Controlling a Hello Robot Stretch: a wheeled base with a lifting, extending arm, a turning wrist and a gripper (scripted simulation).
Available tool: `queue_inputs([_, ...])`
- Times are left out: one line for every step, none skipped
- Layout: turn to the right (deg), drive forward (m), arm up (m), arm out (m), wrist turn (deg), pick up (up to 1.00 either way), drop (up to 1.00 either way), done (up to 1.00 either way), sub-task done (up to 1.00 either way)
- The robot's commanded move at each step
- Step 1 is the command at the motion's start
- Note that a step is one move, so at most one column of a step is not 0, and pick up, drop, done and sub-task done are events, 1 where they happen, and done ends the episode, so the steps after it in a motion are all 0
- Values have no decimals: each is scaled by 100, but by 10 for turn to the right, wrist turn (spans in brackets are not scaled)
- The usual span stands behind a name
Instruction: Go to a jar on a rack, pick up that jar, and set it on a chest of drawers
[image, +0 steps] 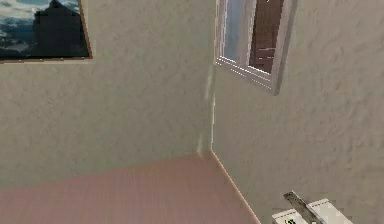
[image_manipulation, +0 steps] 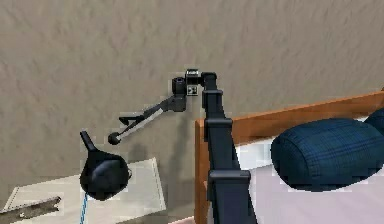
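1. One dark vessel (image_manipulation: 105, 174), round-bodied with a flared neck, is showing at 8 o'clock in the arm side view, in front of the white table (image_manipulation: 148, 190). Whether it is resting on the table or hanging clear cannot be told.
2. One hand (image_manipulation: 121, 132) is reaching toward 8 o'clock from the arm's end. Its thin fingers (image_manipulation: 148, 117) are ending just beside the vessel's neck, at its 1 o'clock. Whether they are touching it, and whether the hand is holding anything, cannot be told.
3. One arm (image_manipulation: 222, 140), a dark square bar, is rising from the bottom edge toward 12 o'clock and crossing in front of the bed.
4. One grey flat item (image_manipulation: 35, 206) is lying on the table at the vessel's 8 o'clock.
5. One bed (image_manipulation: 290, 117), wooden-framed, is standing at the arm's 3 o'clock against the beige wall (image_manipulation: 100, 50).
6. One dark blue pillow (image_manipulation: 325, 155) is lying on the bed.
7. In the forward view, a window (image: 255, 40) is showing at 1 o'clock, a framed picture (image: 40, 30) is hanging at 10 o'clock, and a pinkish floor (image: 130, 195) is lying at 6 o'clock.
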Motion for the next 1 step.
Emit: queue_inputs([0,0,8,0,0,0,0,0,0])
